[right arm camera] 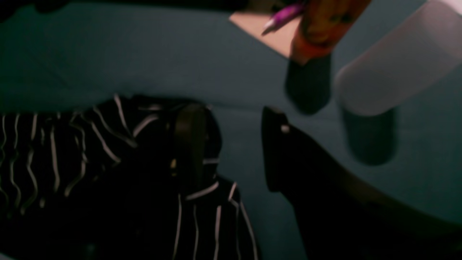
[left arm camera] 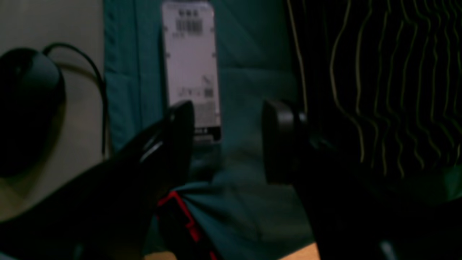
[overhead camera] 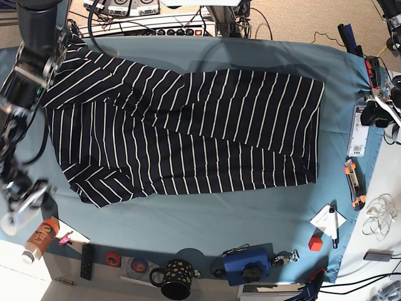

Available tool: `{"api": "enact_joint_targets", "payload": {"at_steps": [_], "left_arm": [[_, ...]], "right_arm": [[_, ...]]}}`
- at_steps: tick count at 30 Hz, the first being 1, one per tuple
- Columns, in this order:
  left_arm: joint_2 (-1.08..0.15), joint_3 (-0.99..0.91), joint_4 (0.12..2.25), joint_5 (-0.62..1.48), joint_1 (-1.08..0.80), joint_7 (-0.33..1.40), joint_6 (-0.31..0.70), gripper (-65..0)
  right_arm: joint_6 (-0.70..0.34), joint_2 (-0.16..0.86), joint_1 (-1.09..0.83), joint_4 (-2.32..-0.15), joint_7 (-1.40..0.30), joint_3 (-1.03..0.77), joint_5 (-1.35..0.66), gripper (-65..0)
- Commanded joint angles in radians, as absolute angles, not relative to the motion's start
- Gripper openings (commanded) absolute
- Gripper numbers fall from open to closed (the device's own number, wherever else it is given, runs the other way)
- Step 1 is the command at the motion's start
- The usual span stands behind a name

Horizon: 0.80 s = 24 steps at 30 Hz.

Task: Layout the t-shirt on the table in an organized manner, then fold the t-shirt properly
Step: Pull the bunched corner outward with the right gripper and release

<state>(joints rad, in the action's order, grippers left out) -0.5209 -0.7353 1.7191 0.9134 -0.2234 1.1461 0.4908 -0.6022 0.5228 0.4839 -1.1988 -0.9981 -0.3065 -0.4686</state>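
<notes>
The dark t-shirt [overhead camera: 188, 132] with thin white stripes lies spread over the teal table [overhead camera: 250, 213], partly folded on itself, with a sleeve at the lower left. My left gripper [left arm camera: 229, 144] is open and empty over bare teal cloth at the table's right edge [overhead camera: 374, 115], with the shirt's hem [left arm camera: 382, 90] off to its side. My right gripper [right arm camera: 231, 144] is open. One finger [right arm camera: 189, 141] is over the shirt's striped edge [right arm camera: 90, 159], the other over bare cloth. In the base view it is at the left edge [overhead camera: 26, 195].
A white barcode tag [left arm camera: 189, 68] lies ahead of the left gripper. An orange cutter [overhead camera: 354, 182], a red cube [overhead camera: 315, 241], a blue device [overhead camera: 247, 266] and a mug [overhead camera: 175, 279] line the front and right. An orange can [right arm camera: 325, 29] stands front left.
</notes>
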Motion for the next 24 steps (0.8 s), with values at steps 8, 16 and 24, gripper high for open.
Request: {"api": "enact_joint_targets", "payload": {"at_steps": [8, 16, 24], "left_arm": [[-0.54, -0.744, 1.733, 0.928, -0.216, 1.127, 0.492, -34.1], [-0.54, -0.744, 1.733, 0.929, -0.216, 1.128, 0.492, -34.1], [-0.54, -0.744, 1.733, 0.928, -0.216, 1.127, 0.492, -34.1]], "right_arm": [[-0.694, 0.543, 0.483, -1.17, -0.887, -0.06, -0.338, -39.2], [-0.45, 0.543, 0.49, -1.171, -0.767, 0.262, -0.065, -45.0], [-0.379, 0.541, 0.537, -1.234, -0.815, 0.281, -0.033, -65.0]]}}
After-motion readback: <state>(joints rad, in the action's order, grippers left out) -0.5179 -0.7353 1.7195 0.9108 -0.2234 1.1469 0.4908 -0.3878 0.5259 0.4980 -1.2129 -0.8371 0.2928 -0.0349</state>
